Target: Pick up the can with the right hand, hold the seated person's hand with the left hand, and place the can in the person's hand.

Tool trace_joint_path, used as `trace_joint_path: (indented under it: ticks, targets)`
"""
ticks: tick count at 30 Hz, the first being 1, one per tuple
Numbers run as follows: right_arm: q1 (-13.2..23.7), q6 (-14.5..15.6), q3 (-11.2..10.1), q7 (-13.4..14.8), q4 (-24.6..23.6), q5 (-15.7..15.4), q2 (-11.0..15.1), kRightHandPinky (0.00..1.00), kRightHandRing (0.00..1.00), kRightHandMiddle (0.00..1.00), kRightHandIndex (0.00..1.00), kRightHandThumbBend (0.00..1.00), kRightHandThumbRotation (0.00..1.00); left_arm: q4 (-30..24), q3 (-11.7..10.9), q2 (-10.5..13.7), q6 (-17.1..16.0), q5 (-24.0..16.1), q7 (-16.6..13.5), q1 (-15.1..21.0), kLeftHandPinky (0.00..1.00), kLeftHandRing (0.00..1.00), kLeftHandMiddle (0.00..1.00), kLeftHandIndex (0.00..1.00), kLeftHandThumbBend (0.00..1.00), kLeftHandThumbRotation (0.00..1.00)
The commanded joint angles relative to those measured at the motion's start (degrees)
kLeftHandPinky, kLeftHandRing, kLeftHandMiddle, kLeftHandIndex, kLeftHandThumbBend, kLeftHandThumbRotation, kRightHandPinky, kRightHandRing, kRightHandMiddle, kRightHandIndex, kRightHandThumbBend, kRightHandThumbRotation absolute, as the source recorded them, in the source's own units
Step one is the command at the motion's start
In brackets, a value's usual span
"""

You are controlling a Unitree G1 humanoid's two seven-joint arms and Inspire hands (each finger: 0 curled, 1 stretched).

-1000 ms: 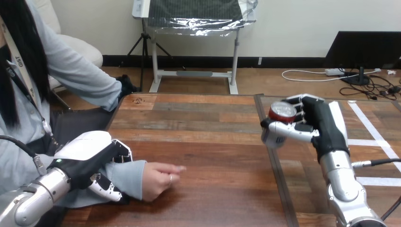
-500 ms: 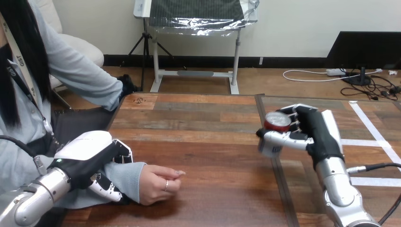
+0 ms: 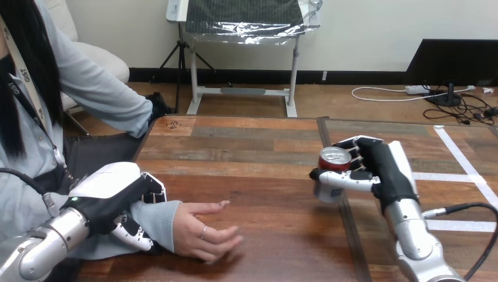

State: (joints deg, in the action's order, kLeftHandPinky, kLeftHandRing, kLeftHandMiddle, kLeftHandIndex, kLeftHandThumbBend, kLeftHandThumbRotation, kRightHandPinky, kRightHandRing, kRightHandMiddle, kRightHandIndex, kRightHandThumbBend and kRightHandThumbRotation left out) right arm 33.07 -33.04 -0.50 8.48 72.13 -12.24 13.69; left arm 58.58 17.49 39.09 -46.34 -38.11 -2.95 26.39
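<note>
Grips upright red, silver-topped can (image 3: 335, 157) in right hand (image 3: 382, 170) above tabletop (image 3: 258, 176); clasps the person's wrist (image 3: 158, 217) with left hand (image 3: 108, 197).

Legible text: "GIST" on the person's lanyard.

Can (image 3: 329, 189): small dark print on the pale side wall, too small to read. The red band near the top has no characters that can be made out.

Table (image 3: 246, 150): a small dark mark (image 3: 171, 124) at the far left corner. Cannot tell whether it is lettering or a sign.
</note>
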Motion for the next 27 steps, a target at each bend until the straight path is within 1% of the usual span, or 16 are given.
trace_joint_path:
  ticks: [1, 2, 5, 8, 11, 14, 19, 23, 27]
  targets:
    - [3.6, -1.9, 0.6, 0.4, -1.0, -0.3, -0.6, 0.37, 0.43, 0.50, 0.53, 0.81, 0.00, -4.3, -1.0, -1.9, -2.8, 3.0, -1.1, 5.0, 0.25, 0.31, 0.37, 0.40, 0.82, 0.00]
    - [3.6, -1.8, 0.7, 0.5, -1.0, -0.4, -0.7, 0.37, 0.43, 0.50, 0.53, 0.81, 0.00, -4.3, -1.0, -1.9, -3.1, 2.9, -1.2, 5.1, 0.25, 0.30, 0.37, 0.40, 0.82, 0.00]
    - [3.6, -1.0, 0.7, 0.4, -1.3, -0.3, -1.2, 0.37, 0.43, 0.50, 0.53, 0.81, 0.00, -5.7, -1.3, -2.3, -1.6, 3.4, -0.3, 4.8, 0.25, 0.30, 0.36, 0.40, 0.82, 0.00]
    - [3.6, -1.3, 1.1, 0.7, -1.4, -0.8, -1.4, 0.37, 0.43, 0.50, 0.53, 0.81, 0.00, -6.2, -1.3, -2.5, -1.8, 3.5, -0.4, 5.0, 0.24, 0.30, 0.36, 0.40, 0.82, 0.00]
    - [3.4, -2.0, 1.3, 0.8, -1.4, -1.2, -1.7, 0.37, 0.43, 0.50, 0.53, 0.82, 0.00, -6.6, -1.4, -2.8, -1.9, 4.0, 0.1, 5.1, 0.24, 0.29, 0.36, 0.40, 0.82, 0.00]
    - [3.6, -1.5, 1.6, 1.0, -1.4, -1.5, -2.1, 0.37, 0.42, 0.50, 0.53, 0.82, 0.00, -7.1, -1.4, -3.1, -1.8, 4.2, 0.3, 5.3, 0.24, 0.29, 0.36, 0.40, 0.82, 0.00]
    - [3.5, -2.1, 2.8, 2.1, -1.6, -2.9, -2.5, 0.38, 0.43, 0.50, 0.53, 0.82, 0.00, -8.6, -1.3, -3.5, -1.2, 4.4, 0.8, 5.5, 0.24, 0.29, 0.36, 0.40, 0.82, 0.00]
    - [3.6, -2.3, 3.2, 2.5, -1.7, -3.2, -3.2, 0.39, 0.44, 0.50, 0.53, 0.82, 0.00, -9.5, -1.3, -3.8, -1.0, 4.8, 1.2, 5.6, 0.24, 0.29, 0.36, 0.40, 0.81, 0.00]
    - [3.4, -2.2, 2.7, 1.4, -2.2, -2.3, -4.1, 0.40, 0.44, 0.50, 0.53, 0.82, 0.00, -10.1, -1.2, -4.0, -0.7, 4.6, 1.4, 5.8, 0.24, 0.30, 0.37, 0.40, 0.82, 0.00]
